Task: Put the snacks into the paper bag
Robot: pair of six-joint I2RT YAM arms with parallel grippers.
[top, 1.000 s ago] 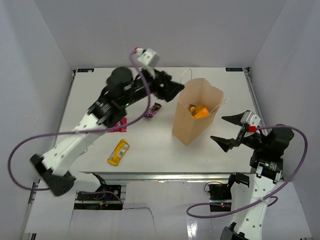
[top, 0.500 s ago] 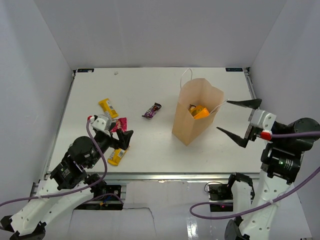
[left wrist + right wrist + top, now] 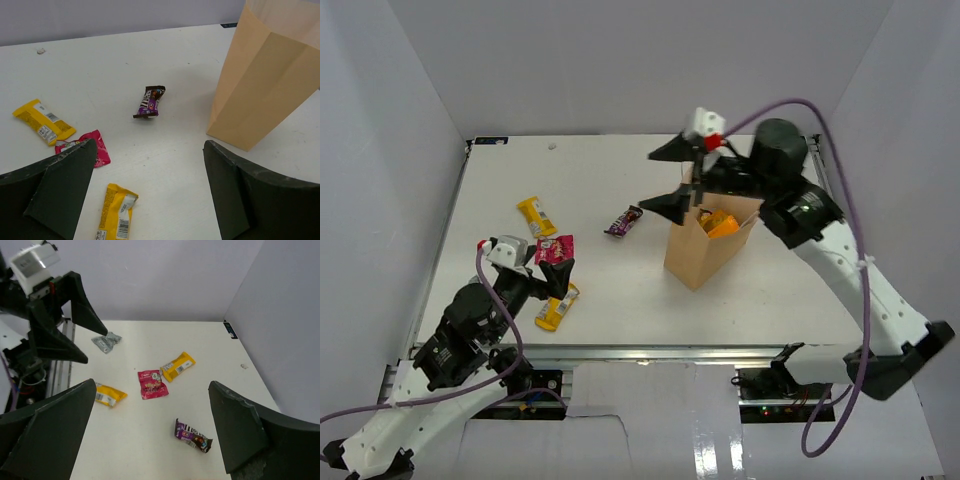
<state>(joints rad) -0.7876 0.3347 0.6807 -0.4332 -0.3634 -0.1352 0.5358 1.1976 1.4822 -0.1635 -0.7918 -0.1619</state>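
White table point(image 3: 600, 170), white walls point(image 3: 620, 60). Tall brown paper bag point(image 3: 705, 240) stands right of the middle, orange pouch point(image 3: 722, 224) inside. The left gripper point(image 3: 552, 280) and right gripper point(image 3: 660, 178) are wide open, holding nothing.

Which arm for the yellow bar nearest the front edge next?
Left. The left gripper, open, hovers beside that yellow bar. The right gripper, also open, is over by the paper bag, farther off.

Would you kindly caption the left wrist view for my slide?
Open left pincer overlooks purple bar and upright paper bag.
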